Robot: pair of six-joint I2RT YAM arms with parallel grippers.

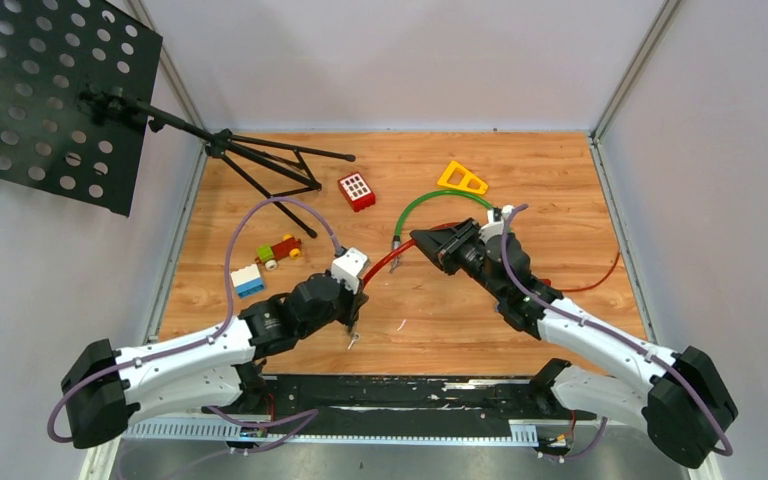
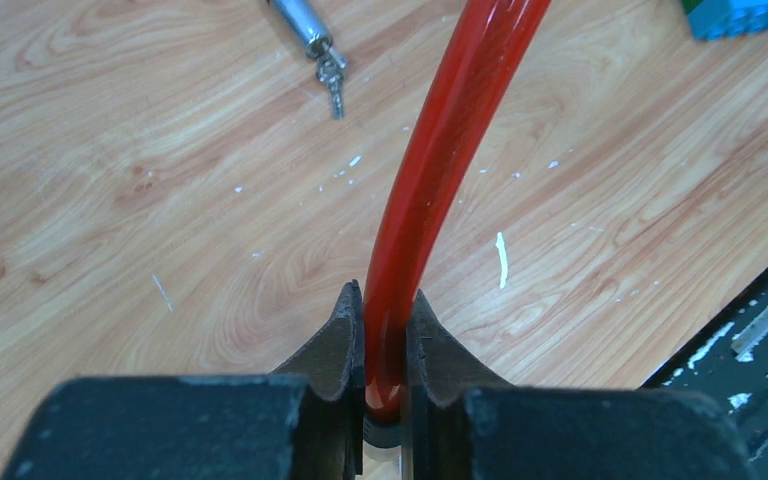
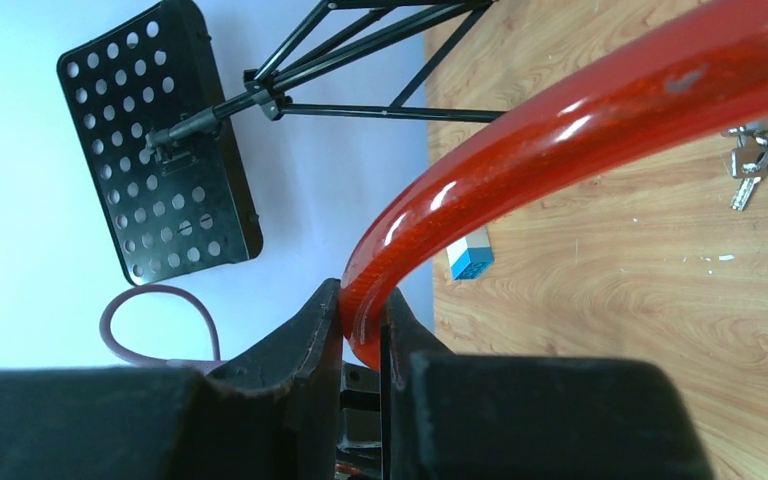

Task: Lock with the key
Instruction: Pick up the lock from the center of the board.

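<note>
Clamping the red cable [image 2: 430, 170] at two spots: left jaws pressed together on it near the middle of the tabletop [image 1: 440, 335], right jaws squeezed onto it a bit farther and to the right, cable bowed up off the wood between the two arms. Left wrist view: cable pinched tight between the two jaws, then rises up and out of the top of frame. Right wrist view: same cable wedged between the jaws, arcs off to the upper right. Keys [image 2: 332, 78] lie on the tabletop, not held, a small bunch touching the tip of a silver lock barrel [image 2: 295, 18]; cannot tell if a key sits in the keyhole. In the top view that barrel end looks to lie just left of the right jaws, at the near-left end of the green cable [image 1: 440, 198], which curves far and right toward the yellow triangle [image 1: 462, 179]. Red block [image 1: 356, 190] with white squares sits far of centre, left of the triangle. Blue block [image 1: 248, 282] and small green-and-red toy [image 1: 278, 248] on the left side, near each other, well apart from the keys. Music stand [image 1: 50, 95] at far left, legs on the far-left corner of the tabletop, perforated tray tilted out past the left edge
</note>
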